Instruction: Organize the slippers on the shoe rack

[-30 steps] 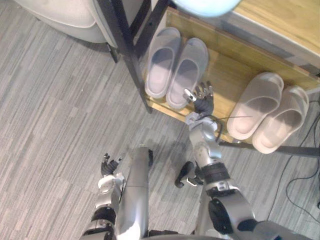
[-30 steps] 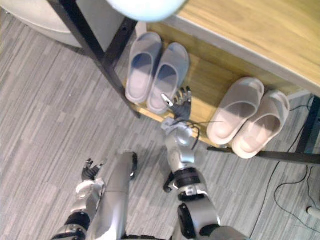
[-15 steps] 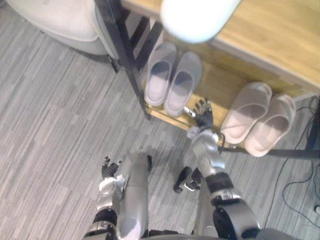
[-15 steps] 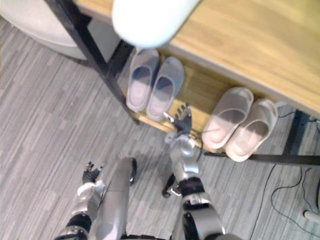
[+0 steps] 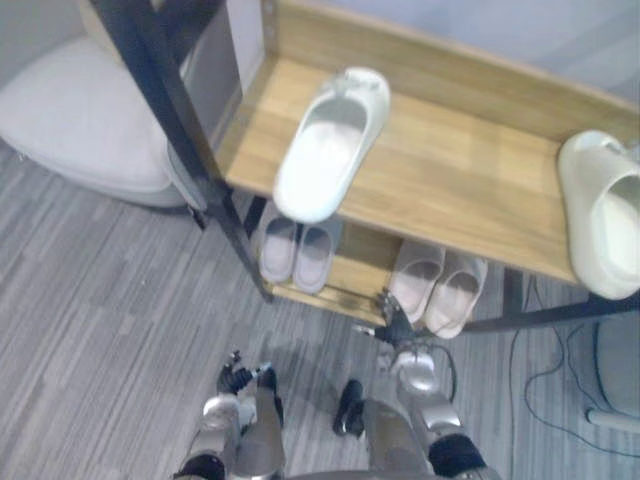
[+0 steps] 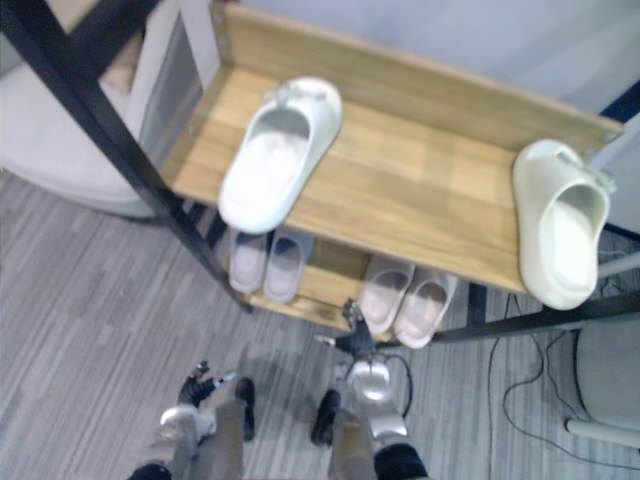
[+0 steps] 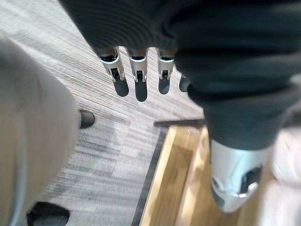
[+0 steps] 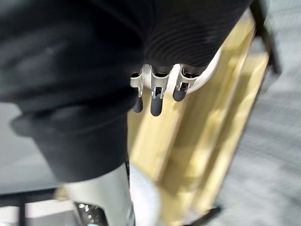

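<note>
1. Well, the biggest thing here is the grey striped carpet [image 5: 90, 300], running under everything.
2. On it stands the shoe rack [image 5: 450, 190], two wooden shelves in a black frame.
3. A pale cushioned seat [image 5: 70, 120] sits on the floor just left of the rack, on the far side.
4. Two white slippers lie well apart on the top shelf. The left white slipper [image 5: 330, 145] lies at an angle with its heel over the near edge. The right white slipper [image 5: 600, 215] also sticks out over the near edge.
5. On the lower shelf a grey pair [image 5: 295, 250] sits side by side at the left, toes pointing far.
6. A pinkish pair [image 5: 440, 290] sits the same way at the right, apart from the grey pair.
7. The right hand [image 5: 395, 325] is at the near edge of the lower shelf, just in front of the pinkish pair's heels. Its fingers [image 8: 157, 101] are straight and loose, holding nothing.
8. The left hand [image 5: 235, 378] hangs low over the carpet, well left of the other. Its fingers [image 7: 140, 80] are relaxed and empty.
</note>
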Controlling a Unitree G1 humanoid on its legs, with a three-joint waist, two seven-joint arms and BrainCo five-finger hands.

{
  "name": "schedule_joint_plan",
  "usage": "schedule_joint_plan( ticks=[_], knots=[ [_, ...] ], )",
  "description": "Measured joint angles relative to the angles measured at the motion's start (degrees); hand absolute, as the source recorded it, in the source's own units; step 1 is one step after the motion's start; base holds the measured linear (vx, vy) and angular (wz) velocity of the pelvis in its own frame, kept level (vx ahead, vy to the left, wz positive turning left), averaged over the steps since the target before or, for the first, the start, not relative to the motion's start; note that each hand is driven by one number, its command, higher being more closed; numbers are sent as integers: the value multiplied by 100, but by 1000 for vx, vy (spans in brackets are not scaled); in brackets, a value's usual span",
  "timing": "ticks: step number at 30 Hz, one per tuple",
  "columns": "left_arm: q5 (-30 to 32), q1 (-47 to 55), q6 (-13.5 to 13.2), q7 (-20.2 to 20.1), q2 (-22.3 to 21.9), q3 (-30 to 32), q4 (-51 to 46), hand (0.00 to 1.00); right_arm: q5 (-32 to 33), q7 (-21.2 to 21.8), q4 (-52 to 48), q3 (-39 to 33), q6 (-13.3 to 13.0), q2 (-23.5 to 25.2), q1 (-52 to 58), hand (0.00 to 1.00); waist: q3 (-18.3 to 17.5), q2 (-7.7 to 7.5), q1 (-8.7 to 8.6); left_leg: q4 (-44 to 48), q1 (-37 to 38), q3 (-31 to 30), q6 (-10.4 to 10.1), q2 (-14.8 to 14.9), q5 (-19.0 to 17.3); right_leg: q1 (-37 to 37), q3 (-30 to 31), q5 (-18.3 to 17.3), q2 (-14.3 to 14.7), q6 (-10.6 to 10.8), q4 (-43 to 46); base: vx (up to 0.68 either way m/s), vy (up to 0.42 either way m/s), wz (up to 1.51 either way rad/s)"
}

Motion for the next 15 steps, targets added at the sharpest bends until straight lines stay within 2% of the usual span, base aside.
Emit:
schedule_joint_plan(
  ticks=[4,7,11,15],
  knots=[
    [252,155,55,-68,-38,-187,113,0,-672,158,979,-22,128,-105,247,0,-296,141,-46,-817,695,108,-47,-72,284,548,52,233,85,68,-616,103,9,-11],
    [452,253,62,-110,-36,-231,279,0,-840,219,1584,-43,181,-97,431,0,-492,183,-58,-1122,1056,218,-83,-68,378,834,93,322,165,68,-892,37,-10,-13],
    [597,276,63,-129,-32,-387,413,0,-871,242,2130,-453,168,-115,419,0,-615,230,-100,-1317,1358,221,-74,-76,473,1172,109,476,228,71,-1192,-23,-2,-6],
    [696,291,61,-134,-26,-455,477,0,-814,221,2260,-520,161,-129,413,0,-640,234,-112,-1625,1652,223,-42,-95,662,1322,109,535,256,44,-1297,-84,-4,-1]
  ],
)
